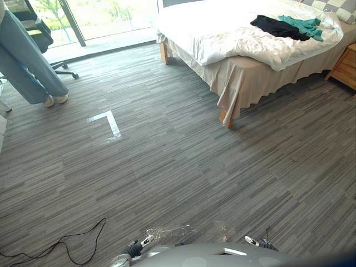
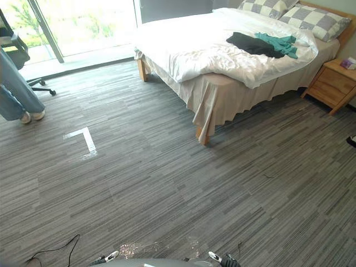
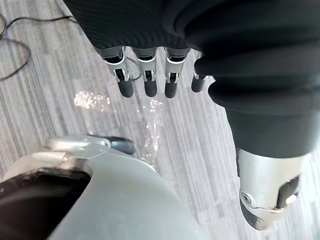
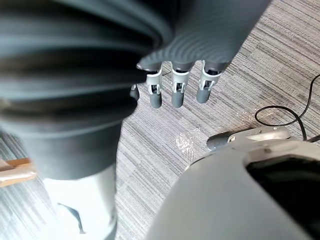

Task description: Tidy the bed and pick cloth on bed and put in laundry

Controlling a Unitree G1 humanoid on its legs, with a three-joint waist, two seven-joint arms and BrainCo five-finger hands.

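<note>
Black cloth (image 2: 250, 43) is lying crumpled on the bed (image 2: 219, 80), on top of the white duvet (image 2: 189, 44), toward the pillow end. Teal cloth (image 2: 278, 43) is lying right against it, touching, on the side nearer the pillows. Both are sitting well apart from the robot, across the grey striped floor (image 2: 167, 183).

The duvet is lying rumpled, hanging over the near edge and pulling back at the foot corner. The beige skirt (image 2: 250, 97) is showing below it, with a wooden leg (image 2: 203, 135) at that corner. Two checked pillows (image 2: 314, 19) are resting at the head. A wooden nightstand (image 2: 332, 83) is standing just beside the bed at the head end. Something small is sitting on it; can't tell what.

Left hand (image 3: 149, 75) is hanging low at the robot's side, fingers straight and pointing at the floor, slightly spread, thumb apart, holding nothing. Right hand (image 4: 177, 87) is doing the same on the other side: fingers straight and loose, nothing in them.

A white tape corner mark (image 1: 108, 121) is sitting on the floor out to the left. A person (image 1: 25, 61) in blue jeans and light shoes is standing at far left, next to a dark office chair (image 1: 39, 28), by the bright glass door (image 2: 83, 25).
</note>
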